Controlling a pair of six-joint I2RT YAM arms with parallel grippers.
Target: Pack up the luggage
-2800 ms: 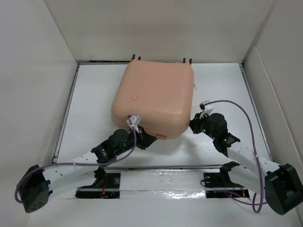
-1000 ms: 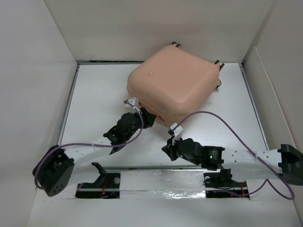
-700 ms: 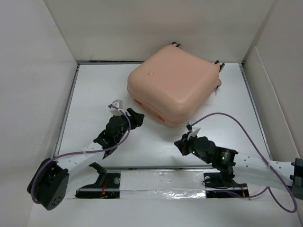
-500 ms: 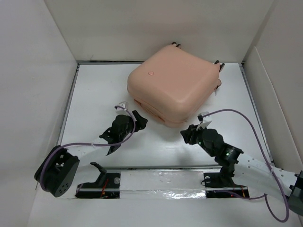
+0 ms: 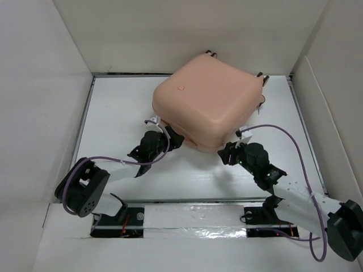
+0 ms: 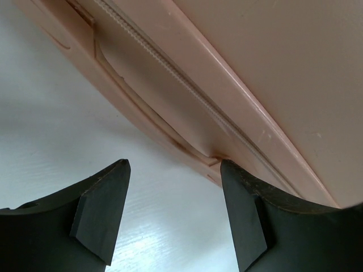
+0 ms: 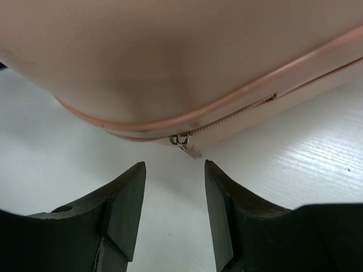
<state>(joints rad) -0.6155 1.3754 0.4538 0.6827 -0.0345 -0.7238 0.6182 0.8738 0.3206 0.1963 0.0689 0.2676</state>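
The luggage (image 5: 207,102) is a peach-pink hard-shell case lying flat and zipped shut, turned at an angle at the back middle of the white table. My left gripper (image 5: 173,137) stands open at its near left side, beside the recessed handle (image 6: 153,107), touching nothing I can make out. My right gripper (image 5: 226,152) is open just short of the near right corner. In the right wrist view the zipper pull (image 7: 187,144) hangs off the seam just ahead of the gap (image 7: 173,167) between my fingers, apart from both.
White walls (image 5: 51,85) close in the table on the left, back and right. A taped strip (image 5: 193,218) with the arm mounts runs along the near edge. The suitcase's wheels (image 5: 262,79) point toward the back wall.
Both arms drew back from the suitcase, then came up to its near side again. The right gripper went from shut to open and the left opened wider. The suitcase has not moved this last second.
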